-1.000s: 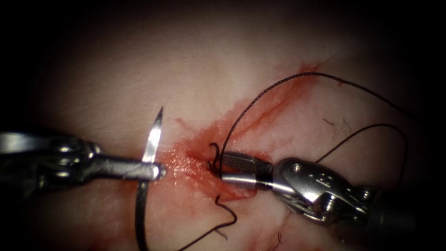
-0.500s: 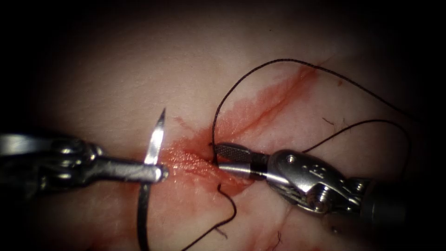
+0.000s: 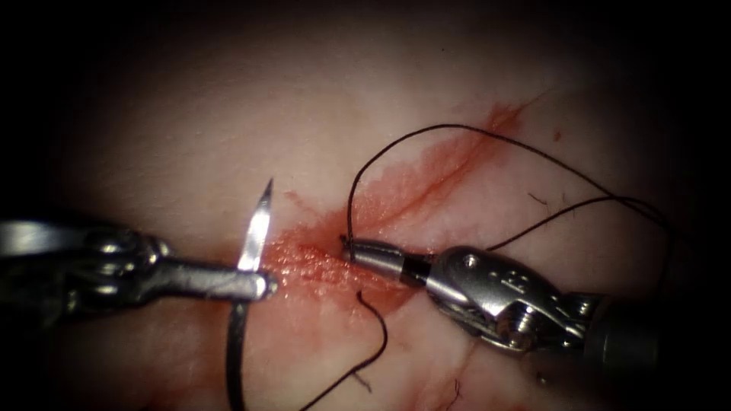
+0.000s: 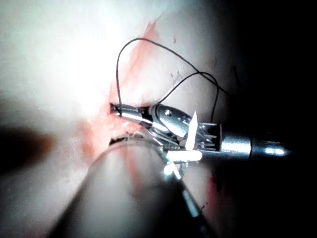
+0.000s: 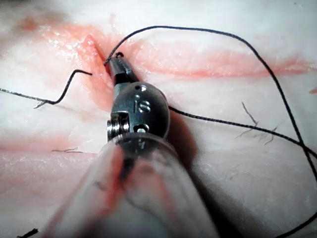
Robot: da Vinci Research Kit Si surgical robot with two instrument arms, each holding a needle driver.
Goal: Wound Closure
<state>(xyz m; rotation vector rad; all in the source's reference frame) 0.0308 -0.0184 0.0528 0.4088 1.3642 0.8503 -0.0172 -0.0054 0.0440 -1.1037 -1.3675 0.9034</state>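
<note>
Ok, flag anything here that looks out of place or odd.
Nothing stands out. The left end effector holds the needle below its tip, clear of the tissue, left of the cut. The right end effector is shut on the thread at the cut. Red fluid stains the tissue along the cut.

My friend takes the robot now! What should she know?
Left tool: jaws shut on the needle partway along its curve, out of the tissue, left of the cut, point up.
Right tool: jaws were open a second ago, now shut on the thread at the cut.
Done: thread runs through the cut, a loose end just below.
Left: cut not closed; red fluid along it.
</note>
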